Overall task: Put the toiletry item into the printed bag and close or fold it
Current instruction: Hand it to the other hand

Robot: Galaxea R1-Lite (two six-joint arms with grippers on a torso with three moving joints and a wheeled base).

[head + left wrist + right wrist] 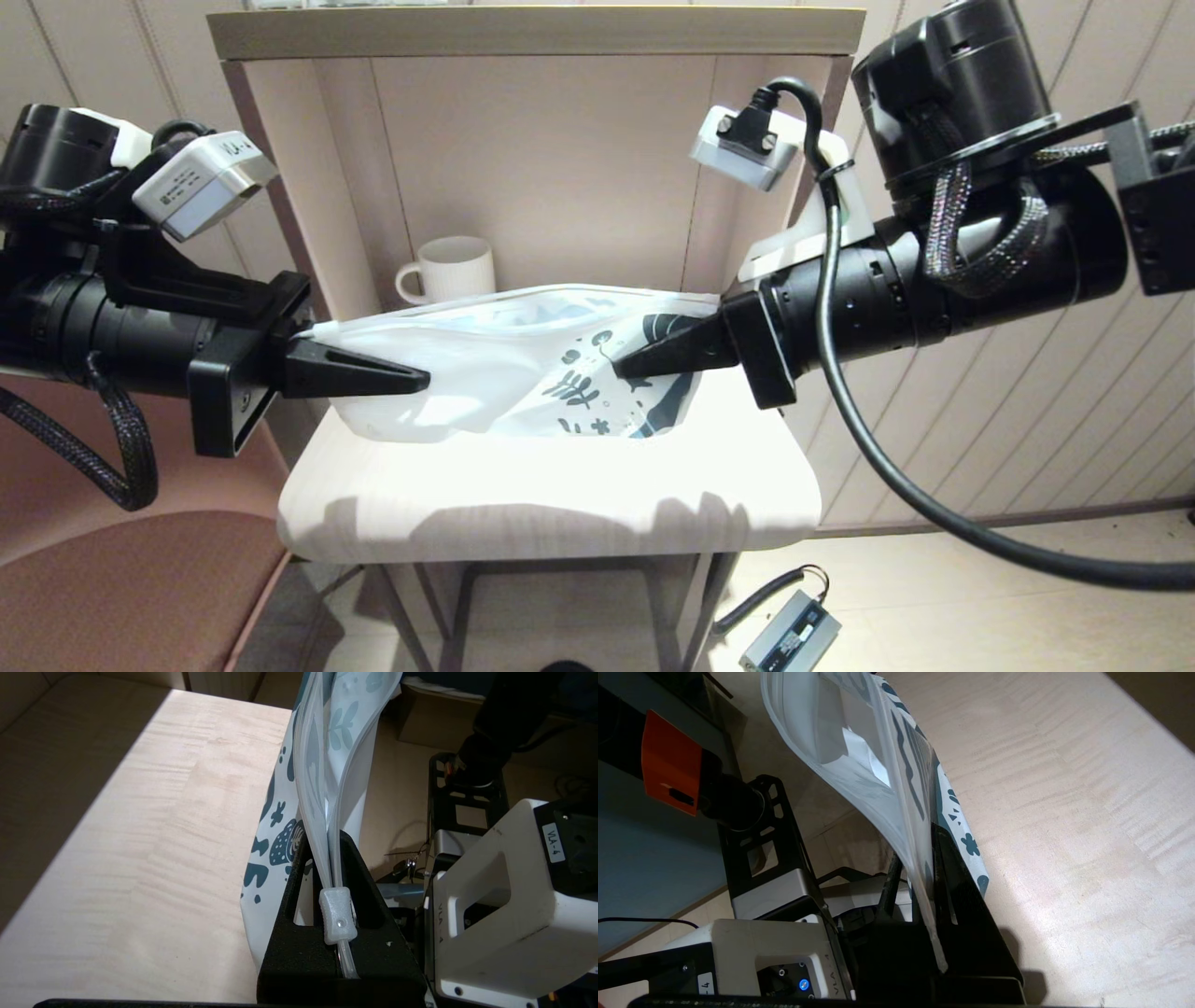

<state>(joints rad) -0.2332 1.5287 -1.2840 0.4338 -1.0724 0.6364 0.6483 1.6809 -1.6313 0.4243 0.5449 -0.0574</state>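
The printed bag (504,359) hangs stretched between my two grippers just above the pale wooden table (560,504). Its leaf print faces the right end. My left gripper (411,379) is shut on the bag's zip strip at the plain end. In the left wrist view the white zip slider (337,914) sits between that gripper's (324,835) fingers. My right gripper (624,369) is shut on the strip at the printed end, and in its wrist view (920,858) the bag (859,765) bulges away from it. The toiletry item is hidden.
A white ribbed mug (448,269) stands at the back left of the table, behind the bag. Beige panels wall in the back and sides. A reddish chair seat (121,588) is at lower left. A grey box with a cable (789,635) lies on the floor.
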